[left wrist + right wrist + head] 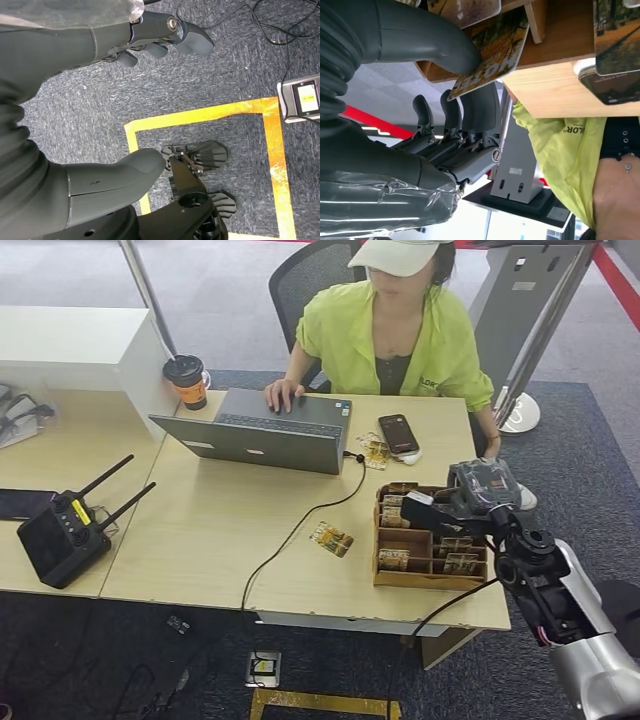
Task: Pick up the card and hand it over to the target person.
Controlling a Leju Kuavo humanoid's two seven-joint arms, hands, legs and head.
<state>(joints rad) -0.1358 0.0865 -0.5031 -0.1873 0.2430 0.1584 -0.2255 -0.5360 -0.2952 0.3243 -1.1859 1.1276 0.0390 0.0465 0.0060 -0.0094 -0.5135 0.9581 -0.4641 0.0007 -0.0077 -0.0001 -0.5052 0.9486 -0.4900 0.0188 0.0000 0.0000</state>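
My right hand (455,502) reaches over the far edge of the brown cardboard card box (392,578) on the table's right side. In the right wrist view the thumb and fingers of this hand (467,105) pinch a printed card (497,50) by its edge, just off a box compartment that holds more cards. The person (392,340) in a lime-green jacket (561,145) sits across the table with one hand on the laptop (264,430). My left hand (56,55) hangs over the carpet, thumb and fingers apart, holding nothing.
A loose card (332,539) lies on the table left of the box. More cards (375,450) and a phone (398,432) lie beyond it. A black cable (302,520) crosses the desk. A coffee cup (187,380) and an antenna controller (64,530) stand left.
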